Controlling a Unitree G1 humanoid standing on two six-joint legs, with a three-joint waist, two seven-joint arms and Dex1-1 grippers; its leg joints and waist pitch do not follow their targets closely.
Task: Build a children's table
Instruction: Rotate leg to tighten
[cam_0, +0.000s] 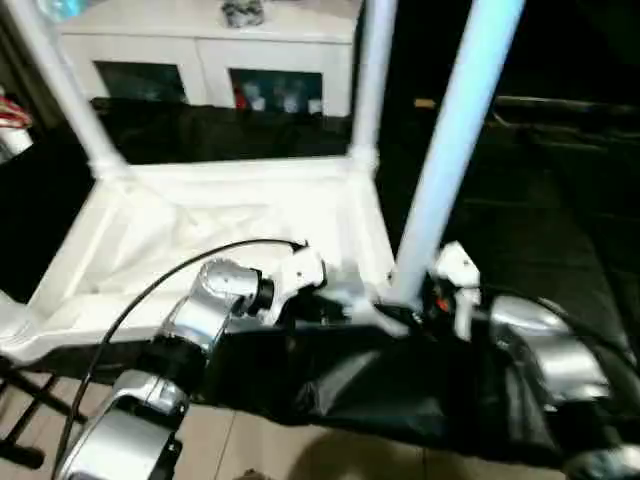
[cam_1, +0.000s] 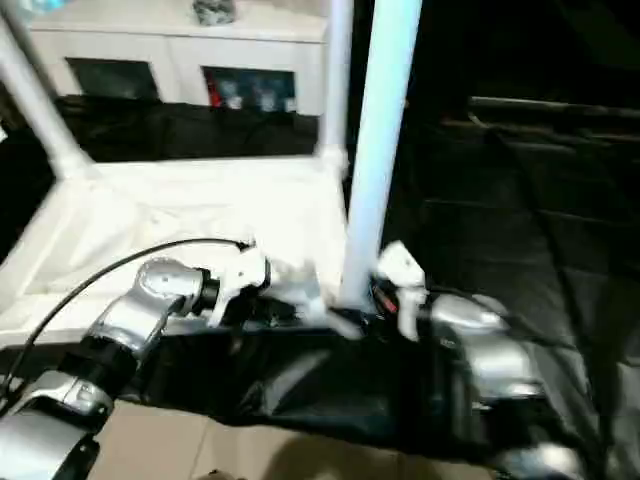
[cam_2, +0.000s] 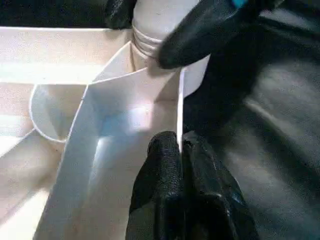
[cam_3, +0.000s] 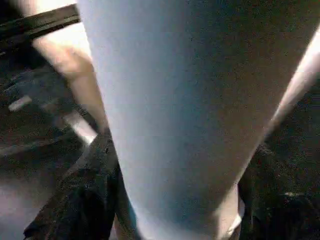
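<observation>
Silver forearms reach in from the near edge. On the left, the left gripper (cam_2: 181, 165) has its fingers pinched together on the thin rim of the tabletop (cam_0: 200, 235), which lies upside down on a black cloth (cam_0: 380, 390), two far legs (cam_0: 372, 80) standing in their sockets. On the right, the right gripper (cam_3: 175, 200) clasps the base of the near leg (cam_0: 450, 140) at the near right corner socket. Behind stands a white cabinet (cam_0: 210, 50).

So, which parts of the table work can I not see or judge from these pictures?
- Near leg: its top is cut off by the head view's upper edge.
- Its socket joint: hidden behind the right gripper, so seating is unclear.
- Fourth leg: cannot tell if fitted.
- Tabletop: near-left corner cut off by the edge.
</observation>
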